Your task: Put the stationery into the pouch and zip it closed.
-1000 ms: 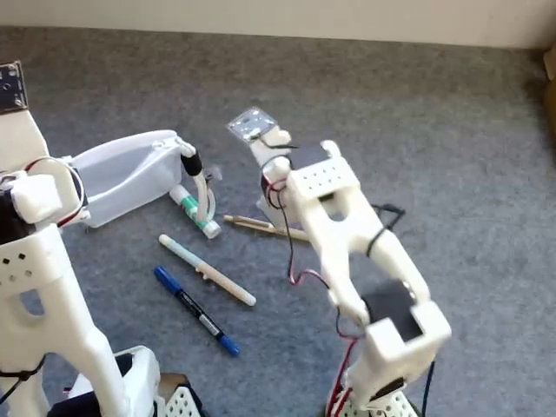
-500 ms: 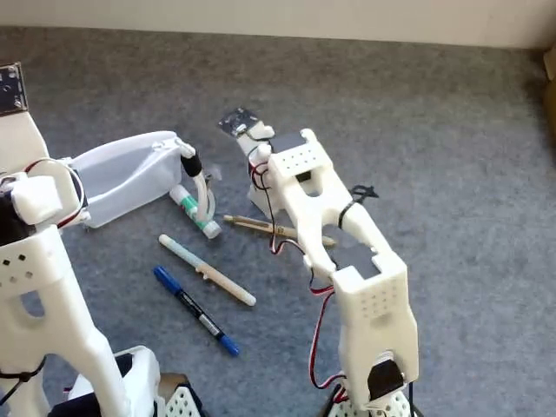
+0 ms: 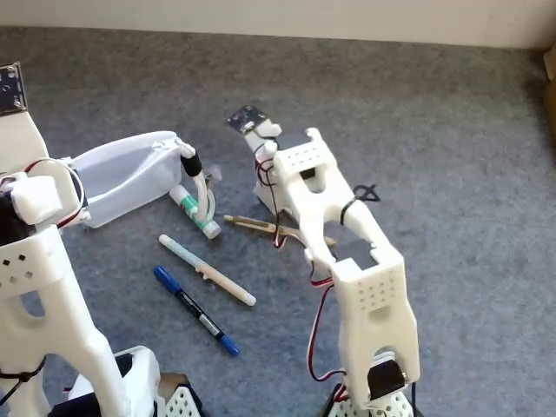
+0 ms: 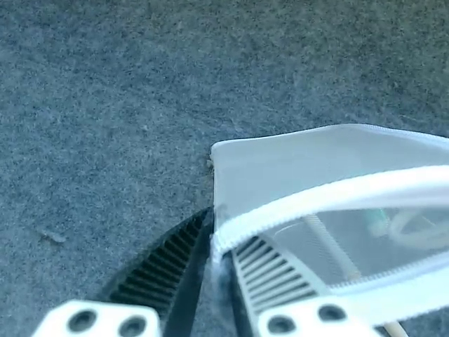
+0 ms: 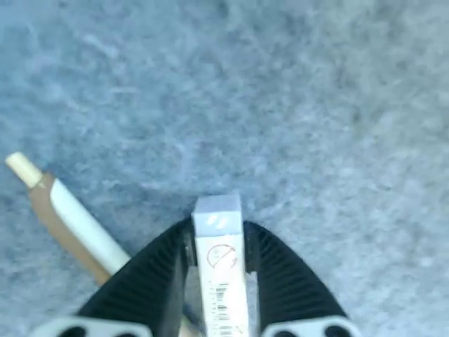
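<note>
Open grey carpet [image 3: 434, 130] stretches beyond and to the right of the white right arm [image 3: 330, 217]. Near the translucent white pouch [image 3: 130, 178] lie a green-and-white marker [image 3: 194, 211], a wooden pencil [image 3: 252, 224], a cream pen [image 3: 207, 270] and a blue pen [image 3: 195, 310].

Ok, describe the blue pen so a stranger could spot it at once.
Find the translucent white pouch on the grey carpet. Several pens lie scattered near its open end. The slim dark blue pen lies farthest from it, beside a pale cream pen, and is the only blue one.
</note>
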Tool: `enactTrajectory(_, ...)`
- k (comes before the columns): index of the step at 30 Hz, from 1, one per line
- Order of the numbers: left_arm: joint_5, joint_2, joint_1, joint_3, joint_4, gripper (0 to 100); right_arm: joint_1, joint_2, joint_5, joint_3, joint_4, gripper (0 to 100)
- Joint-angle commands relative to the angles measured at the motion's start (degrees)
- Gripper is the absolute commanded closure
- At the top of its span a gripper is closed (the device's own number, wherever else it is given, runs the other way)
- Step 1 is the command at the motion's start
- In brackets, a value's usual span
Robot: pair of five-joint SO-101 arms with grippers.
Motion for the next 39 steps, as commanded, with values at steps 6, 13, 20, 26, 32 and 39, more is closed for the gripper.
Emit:
enactTrajectory(6, 0.6, -1.5, -0.1, 0.1, -0.5, 99, 0.2, -9.5, 0.3, 0.0, 2.5, 99.3)
enactTrajectory(13, 0.6, -1.5, -0.1, 0.1, -0.5, 99, 0.2, -18.7, -6.7, 5.8, 4.4, 99.3)
enactTrajectory(20, 0.6, -1.5, -0.1, 0.1, -0.5, 99, 0.1, -28.8, -12.2, 11.9, 4.0, 99.3)
enactTrajectory(26, 0.6, -1.5, -0.1, 0.1, -0.5, 99, 0.0, -38.5, -17.4, 17.2, 4.0, 99.3)
enactTrajectory(32, 0.6, -1.5, -0.1, 0.1, -0.5, 99, -0.1, -46.3, -19.0, 21.1, 3.9, 99.3)
enactTrajectory(39, 0.6, -1.5, -0.1, 1.1, -1.0, 99, -1.5, -51.9, -19.1, 22.4, 4.4, 99.3)
